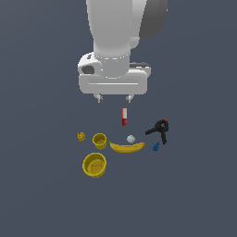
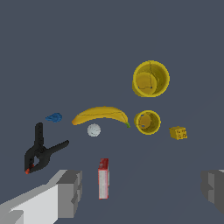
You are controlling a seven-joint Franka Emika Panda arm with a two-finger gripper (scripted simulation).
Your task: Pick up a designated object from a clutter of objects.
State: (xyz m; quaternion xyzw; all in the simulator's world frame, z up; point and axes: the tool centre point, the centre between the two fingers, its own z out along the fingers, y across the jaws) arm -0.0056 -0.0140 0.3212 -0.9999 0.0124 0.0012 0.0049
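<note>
The mid-sized yellow cup (image 1: pixel 99 140) stands upright on the grey floor between the tiny yellow cube (image 1: pixel 81 136) and the banana (image 1: pixel 127 147); it also shows in the wrist view (image 2: pixel 147 122). The larger yellow cup (image 1: pixel 94 165) stands in front of it. My gripper (image 1: pixel 113 98) hangs open and empty, high above the clutter, roughly over the red-and-white box (image 1: pixel 124 116). In the wrist view its fingers (image 2: pixel 70 192) spread wide at either side of the box (image 2: pixel 103 178).
A white ball (image 1: pixel 130 139) lies by the banana. A black clamp (image 1: pixel 159 129) and a small blue piece (image 1: pixel 156 147) lie toward the exterior view's right. In the wrist view the banana (image 2: pixel 101 115), ball (image 2: pixel 93 130), clamp (image 2: pixel 40 151) and larger cup (image 2: pixel 151 79) show.
</note>
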